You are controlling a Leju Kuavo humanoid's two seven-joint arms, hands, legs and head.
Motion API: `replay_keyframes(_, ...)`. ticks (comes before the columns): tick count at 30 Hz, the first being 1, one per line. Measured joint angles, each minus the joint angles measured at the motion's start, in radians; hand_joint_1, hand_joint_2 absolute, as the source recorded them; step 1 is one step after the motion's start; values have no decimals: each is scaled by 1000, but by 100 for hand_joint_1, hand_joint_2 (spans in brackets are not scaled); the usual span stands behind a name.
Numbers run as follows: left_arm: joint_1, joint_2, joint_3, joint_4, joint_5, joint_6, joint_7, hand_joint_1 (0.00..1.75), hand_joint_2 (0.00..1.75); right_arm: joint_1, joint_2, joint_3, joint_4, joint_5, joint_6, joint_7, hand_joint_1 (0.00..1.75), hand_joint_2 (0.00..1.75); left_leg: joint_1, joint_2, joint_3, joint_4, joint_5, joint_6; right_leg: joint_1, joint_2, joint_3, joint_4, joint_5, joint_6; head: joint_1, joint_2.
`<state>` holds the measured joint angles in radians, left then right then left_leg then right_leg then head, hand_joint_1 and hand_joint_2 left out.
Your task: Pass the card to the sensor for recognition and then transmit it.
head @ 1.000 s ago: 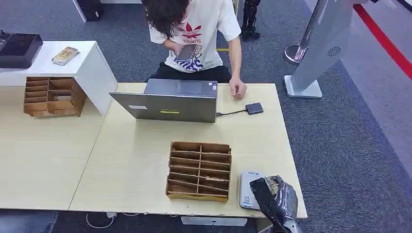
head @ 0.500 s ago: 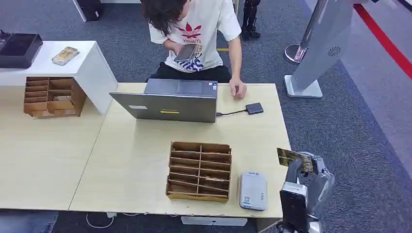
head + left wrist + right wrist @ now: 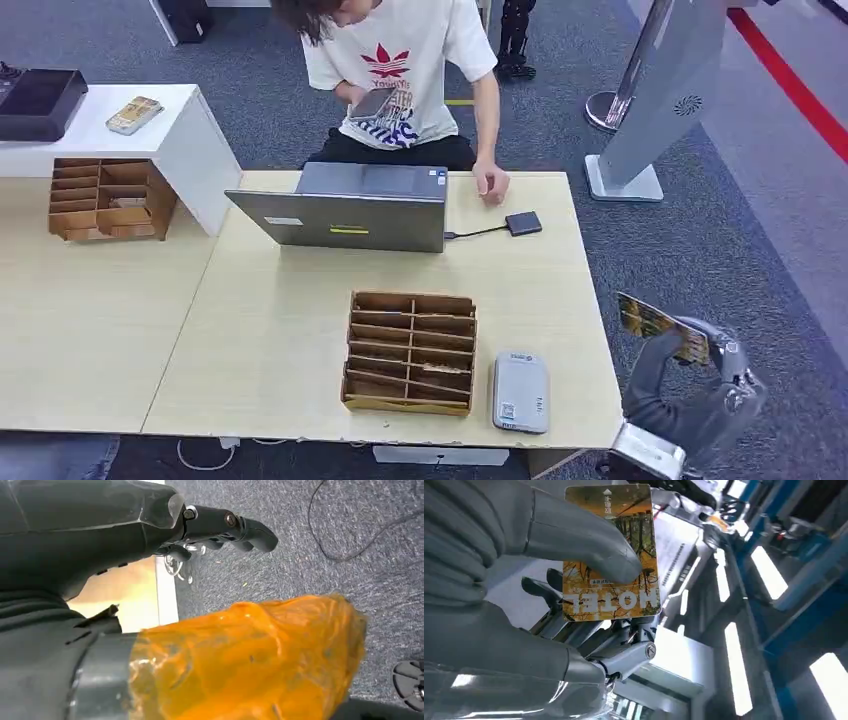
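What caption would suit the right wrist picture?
The right hand pinches a hotel card between thumb and fingers.

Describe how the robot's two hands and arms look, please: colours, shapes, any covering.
The right hand is grey, with a thick smooth thumb, a ribbed cover and darker metal fingers with screws. The left hand has dark fingers and a dark glossy shell; translucent orange film wraps its thumb.

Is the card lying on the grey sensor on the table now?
No, the right hand holds the card up beyond the table edge, away from the sensor.
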<state>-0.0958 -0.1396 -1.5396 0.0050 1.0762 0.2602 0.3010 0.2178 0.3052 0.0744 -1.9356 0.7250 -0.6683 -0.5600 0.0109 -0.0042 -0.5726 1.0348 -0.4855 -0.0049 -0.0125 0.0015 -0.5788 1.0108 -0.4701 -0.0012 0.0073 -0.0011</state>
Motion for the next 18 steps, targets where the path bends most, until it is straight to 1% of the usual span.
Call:
replay_keyframes(4,0,-1,0,0,-13,0,-2,0,0,-9,-1,28,7,118,0,-3,175,175,0,0,-1,0,0,0,0,0,0,0,0,0,0,0)
replay_keyframes(6,-1,-1,0,0,-22,0,-2,0,0,-19,-5,45,17,177,0,26,175,175,0,0,-1,0,0,0,0,0,0,1,0,0,0,0)
replay_keyframes(8,-2,-1,0,0,-32,0,-3,0,0,-55,-14,64,38,258,0,65,175,175,0,0,0,0,0,0,0,0,0,1,0,-1,0,0)
replay_keyframes(11,-6,0,0,0,-55,0,-6,0,0,-127,-32,98,88,397,0,156,175,175,0,0,0,0,2,0,0,0,0,1,1,0,0,0)
replay_keyframes(14,-8,1,0,0,-76,0,-6,0,0,-210,-53,128,140,474,0,252,175,175,0,0,0,0,3,-1,0,0,0,1,2,0,0,0)
replay_keyframes(18,-10,2,0,0,-121,0,4,0,0,-329,-108,166,241,588,0,396,175,175,0,0,0,0,3,0,0,0,0,1,3,1,0,0)
